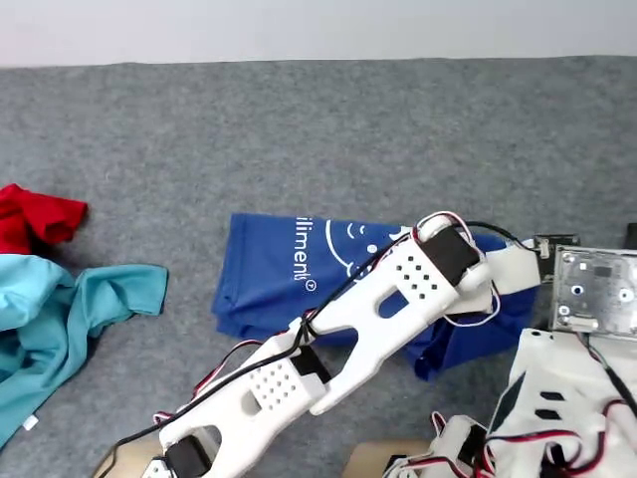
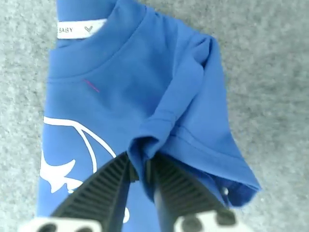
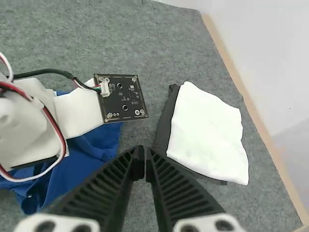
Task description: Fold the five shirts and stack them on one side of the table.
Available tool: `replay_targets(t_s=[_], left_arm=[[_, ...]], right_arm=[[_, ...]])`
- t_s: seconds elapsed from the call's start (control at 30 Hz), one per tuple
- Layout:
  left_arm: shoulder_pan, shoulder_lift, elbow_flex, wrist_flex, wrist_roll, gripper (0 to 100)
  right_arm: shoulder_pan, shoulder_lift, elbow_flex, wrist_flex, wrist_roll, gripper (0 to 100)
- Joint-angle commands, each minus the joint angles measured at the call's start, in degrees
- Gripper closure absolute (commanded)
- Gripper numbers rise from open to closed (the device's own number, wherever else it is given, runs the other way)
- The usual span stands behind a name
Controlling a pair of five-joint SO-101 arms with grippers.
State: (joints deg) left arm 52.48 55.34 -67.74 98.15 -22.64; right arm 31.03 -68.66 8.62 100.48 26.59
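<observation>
A blue shirt with white print lies spread in the middle of the grey table. My left arm stretches across it to its right end. There, in the left wrist view, my left gripper is shut on a bunched fold of the blue shirt's sleeve. My right gripper is shut with nothing in it, above the carpet next to the blue shirt. A folded white shirt rests on a folded black one near the table's edge.
A crumpled red shirt and a teal shirt lie at the far left. My right arm stands at the bottom right. The left arm's camera board sits close in front of my right gripper.
</observation>
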Motion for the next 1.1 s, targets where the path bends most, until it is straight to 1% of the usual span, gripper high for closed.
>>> replay_targets(t_s=[0.0,0.1,0.43,0.6,0.83,1.07], left_arm=[[-0.62,0.53,-4.53,-1.05,-0.44,99],[-0.62,2.02,-6.29,-1.58,-0.35,99],[-0.62,2.9,-6.29,-5.89,-0.35,99],[-1.49,2.9,-6.29,-6.68,-0.26,99],[-3.78,2.9,-6.29,-6.86,-0.35,99],[-3.6,4.66,-5.23,-7.21,-0.88,99]], right_arm=[[0.48,-0.04,0.0,2.15,0.35,98.7],[0.48,-0.04,0.09,2.15,0.35,98.7],[0.48,0.22,0.26,2.15,0.35,98.7],[0.48,-0.13,3.78,2.15,0.35,98.8],[0.48,-0.13,3.96,2.07,0.26,98.7],[0.4,-0.13,3.96,2.07,0.26,98.7]])
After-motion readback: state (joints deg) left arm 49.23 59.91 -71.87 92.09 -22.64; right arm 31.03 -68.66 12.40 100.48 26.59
